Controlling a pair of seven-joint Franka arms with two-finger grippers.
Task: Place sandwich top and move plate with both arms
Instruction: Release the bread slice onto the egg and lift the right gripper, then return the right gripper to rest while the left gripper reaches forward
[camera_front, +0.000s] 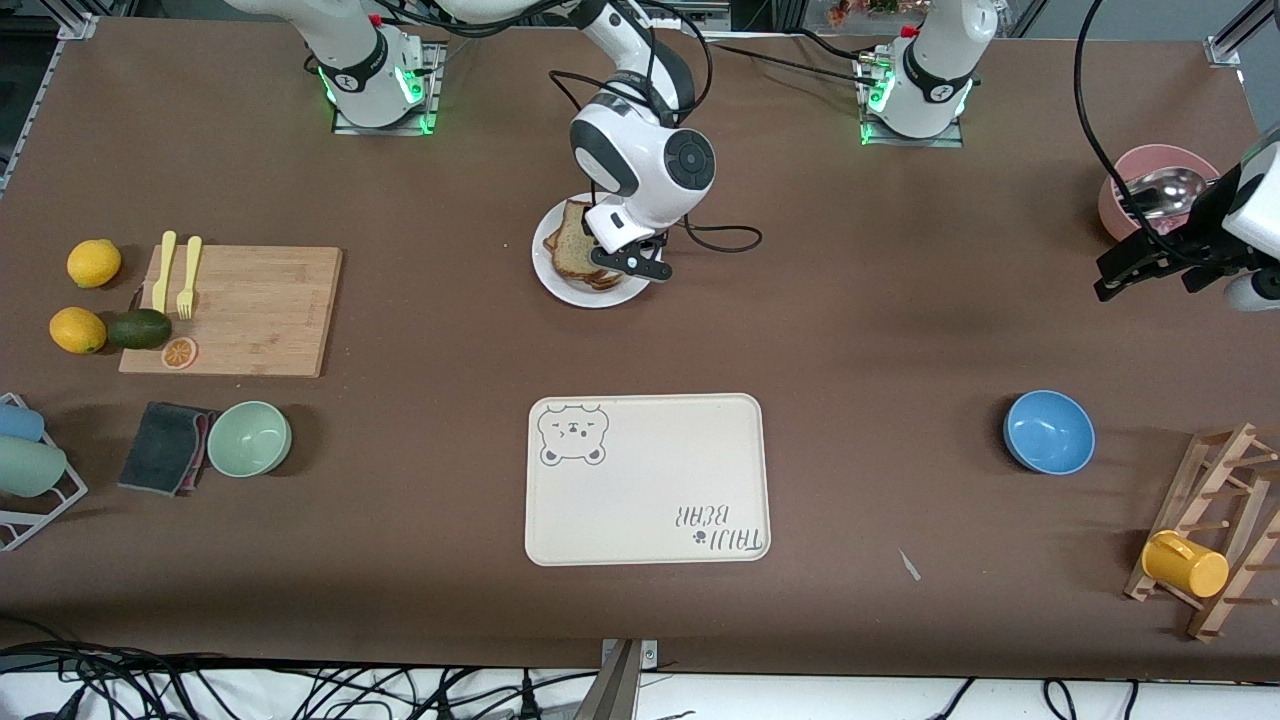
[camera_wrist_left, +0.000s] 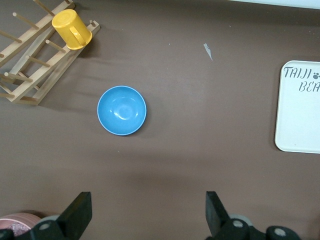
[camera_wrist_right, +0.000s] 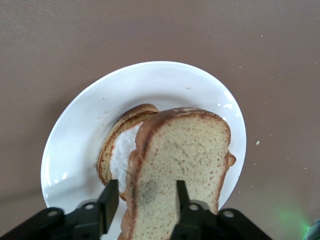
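The pale speckled sandwich top lies face up on the round white plate, on top of a brown toast slice. My right gripper hangs over the plate. In the right wrist view the sandwich top sits below the fingers of my right gripper, which are parted narrower than the slice, with one finger over its face and the other beside its left edge. Toast and white egg lie under it on the plate. My left gripper waits wide open and empty beside a pink bowl.
A cream bear tray lies nearer the camera than the plate. A blue bowl, a pink bowl with a spoon and a wooden rack with a yellow cup are at the left arm's end. A cutting board and green bowl are at the right arm's end.
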